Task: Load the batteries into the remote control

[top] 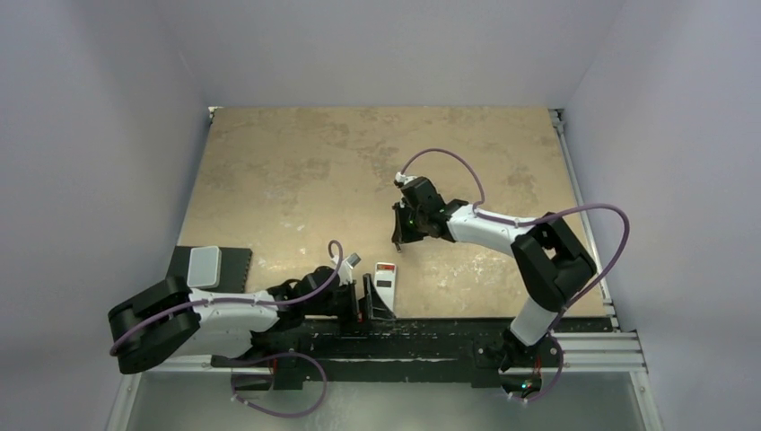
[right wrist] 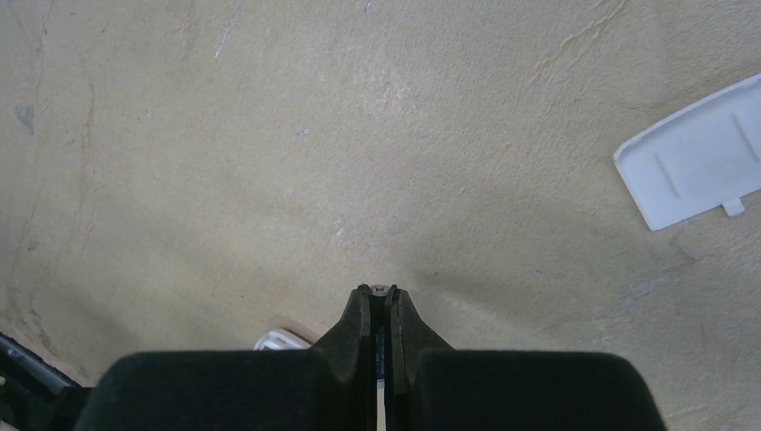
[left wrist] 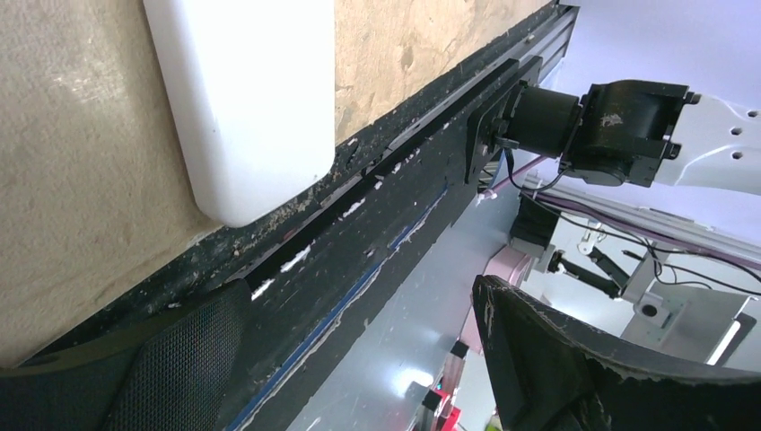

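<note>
The white remote control (top: 385, 277) lies near the table's front edge, its open battery slot showing. In the left wrist view its plain white end (left wrist: 242, 108) fills the top left. My left gripper (top: 374, 303) is open and empty right beside the remote, at the black front rail (left wrist: 359, 296). My right gripper (top: 401, 237) hovers over the middle of the table. It is shut (right wrist: 380, 294) on a slim dark battery, whose metal tip (right wrist: 380, 290) peeks out between the fingertips. The reddish-orange battery is in the remote's slot.
A white battery cover (right wrist: 700, 166) lies flat on the table to the right of my right gripper. A light-grey rounded plate (top: 205, 266) rests on a black pad (top: 235, 267) at the front left. A small white edge (right wrist: 283, 339) peeks out beside my right gripper's finger.
</note>
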